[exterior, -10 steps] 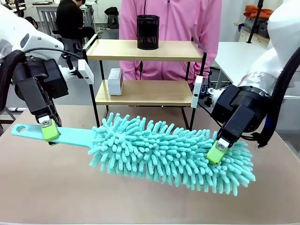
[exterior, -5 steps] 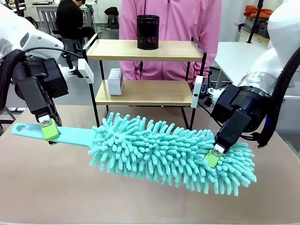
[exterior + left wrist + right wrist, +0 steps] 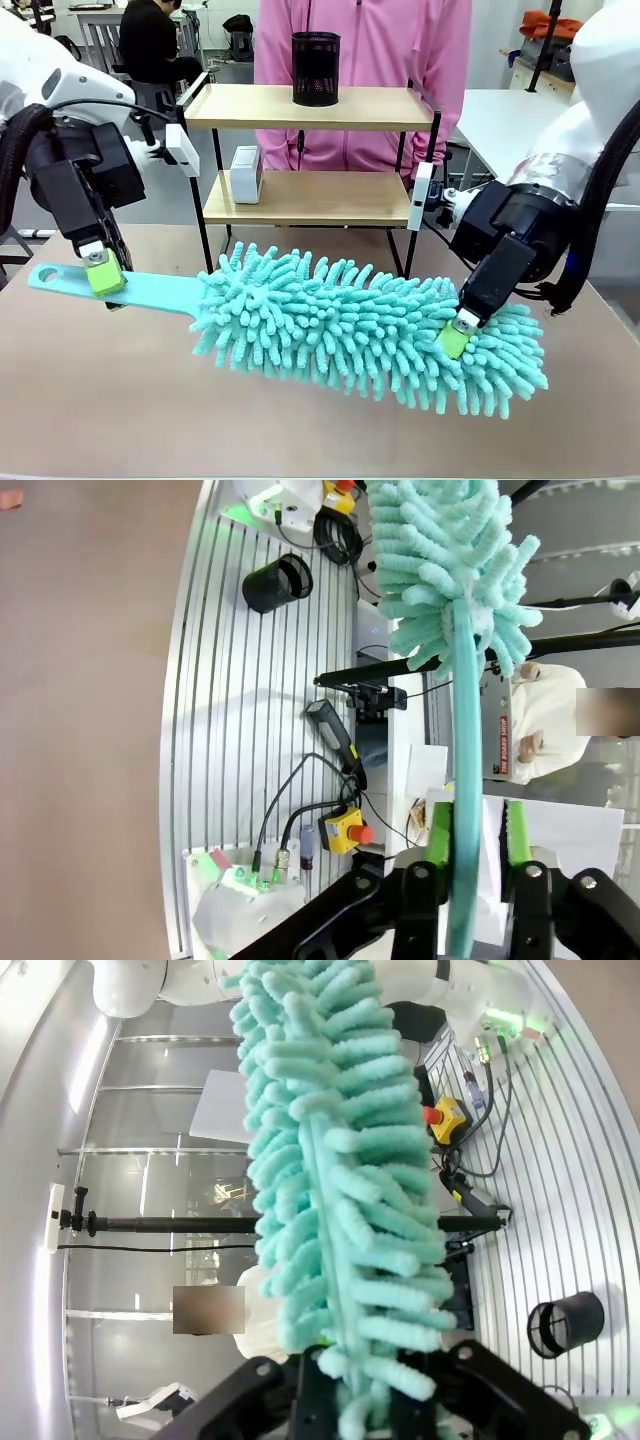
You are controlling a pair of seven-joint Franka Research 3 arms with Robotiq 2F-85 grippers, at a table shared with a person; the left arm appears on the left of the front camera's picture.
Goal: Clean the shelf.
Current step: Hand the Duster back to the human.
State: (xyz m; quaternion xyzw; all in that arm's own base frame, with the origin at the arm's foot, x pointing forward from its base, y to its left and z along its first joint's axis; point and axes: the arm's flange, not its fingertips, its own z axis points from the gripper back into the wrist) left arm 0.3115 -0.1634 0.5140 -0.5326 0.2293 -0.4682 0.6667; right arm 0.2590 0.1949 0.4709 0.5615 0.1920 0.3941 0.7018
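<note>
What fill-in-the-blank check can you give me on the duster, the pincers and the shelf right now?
1. The right pincer is shut on the duster's fluffy ____ end.
2. The left pincer stands open around the duster's flat ____.
3. The black mesh cup stands on the shelf's ____ board.
4. The white box sits on the ____ board.
Missing words: head; handle; upper; lower

White tables [image 3: 505,120] behind, brown table [image 3: 120,390] in front.
</note>
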